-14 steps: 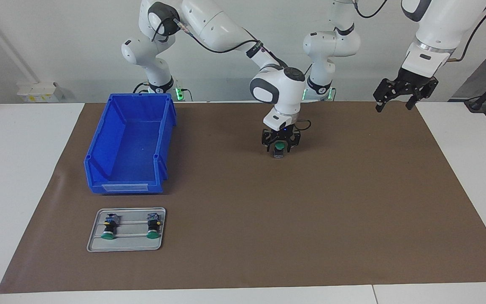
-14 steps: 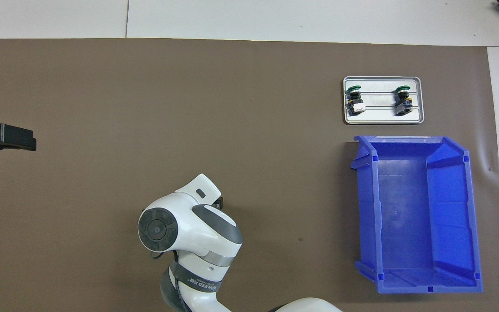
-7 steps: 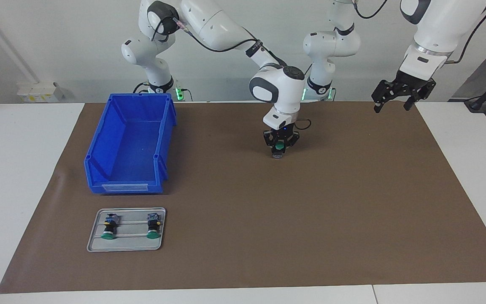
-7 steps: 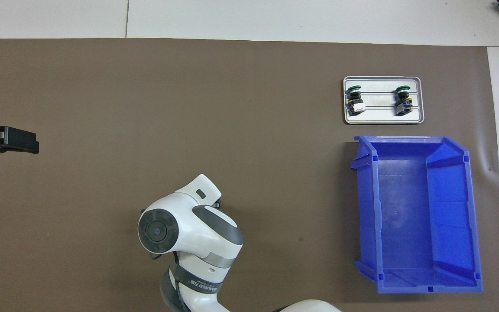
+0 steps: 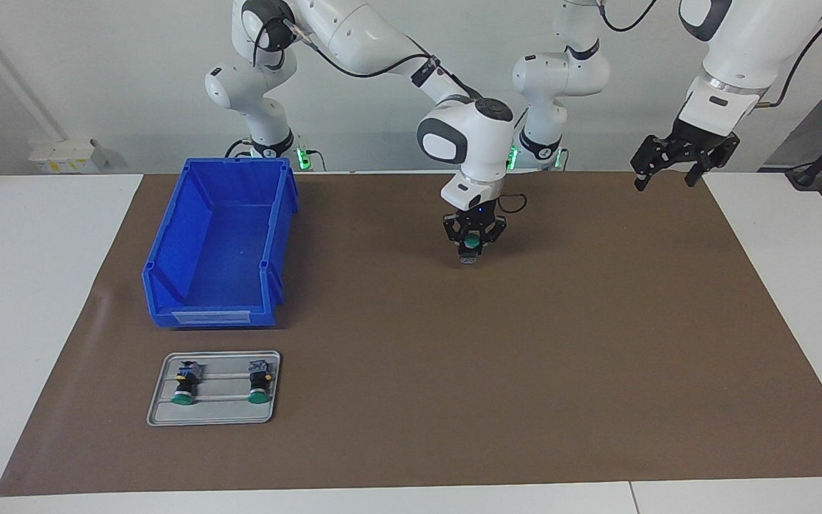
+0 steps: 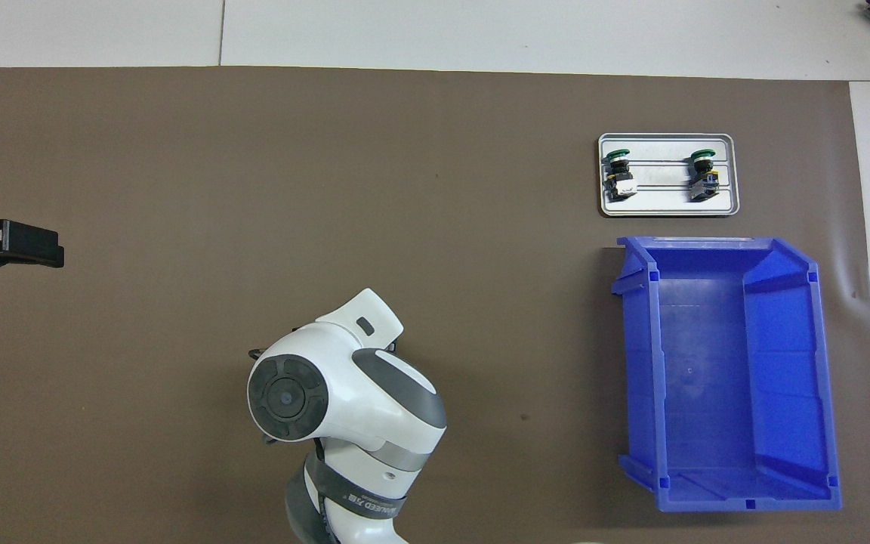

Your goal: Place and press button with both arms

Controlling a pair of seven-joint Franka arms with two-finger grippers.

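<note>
My right gripper [image 5: 473, 241] stands upright over the middle of the brown mat, shut on a button [image 5: 471, 246] with a green cap. The button's grey base is above the mat. In the overhead view the right arm's white wrist [image 6: 344, 393] hides this gripper and button. Two more buttons [image 5: 183, 389] [image 5: 260, 385] lie on a small grey tray [image 5: 211, 417], also seen in the overhead view [image 6: 618, 172] [image 6: 703, 174]. My left gripper [image 5: 668, 175] hangs open and empty, raised over the mat's edge at the left arm's end, and shows in the overhead view [image 6: 8, 245].
An empty blue bin [image 5: 168, 235] stands on the mat toward the right arm's end, with the tray [image 6: 669, 208] just farther from the robots. The bin's rim [image 6: 635, 355] shows in the overhead view. White table borders the mat on all sides but the robots' side.
The right arm's wrist has risen and shifted a little, and its gripper with the button sits slightly higher. The left gripper has barely moved.
</note>
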